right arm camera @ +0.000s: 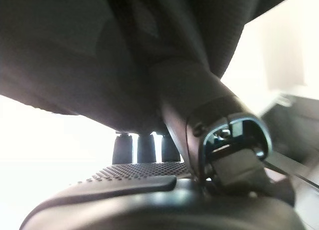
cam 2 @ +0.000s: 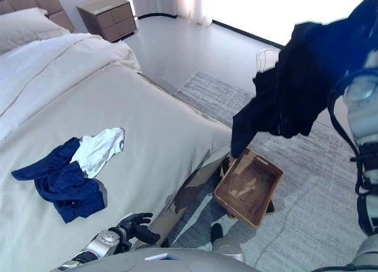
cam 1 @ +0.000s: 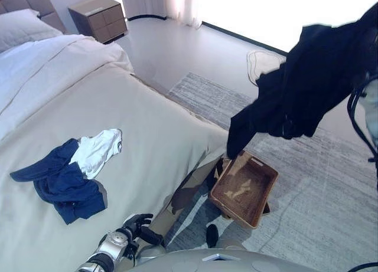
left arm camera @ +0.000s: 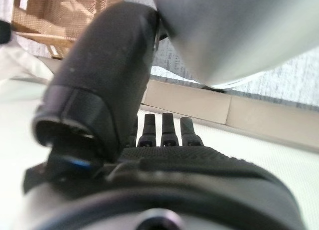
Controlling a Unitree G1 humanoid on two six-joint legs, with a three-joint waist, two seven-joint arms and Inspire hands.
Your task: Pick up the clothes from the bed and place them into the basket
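Observation:
My right hand (right arm camera: 149,187) is shut on a dark garment (cam 1: 307,83), its thumb and fingers curled into the cloth. It holds the garment high at the right, and the lowest corner hangs just above the far end of the brown wicker basket (cam 1: 260,166). The basket stands on the rug beside the bed and looks empty. A blue garment (cam 1: 62,186) and a white garment (cam 1: 97,149) lie touching on the bed's beige cover. My left hand (cam 1: 137,222) is low over the bed's near edge, open and empty, with its fingers (left arm camera: 169,130) straight.
The bed (cam 1: 147,118) has a white sheet and a pillow (cam 1: 23,27) at the far left. A brown nightstand (cam 1: 99,17) stands behind it. A grey rug (cam 1: 319,183) lies under the basket. A pale object (cam 1: 263,62) lies on the floor beyond.

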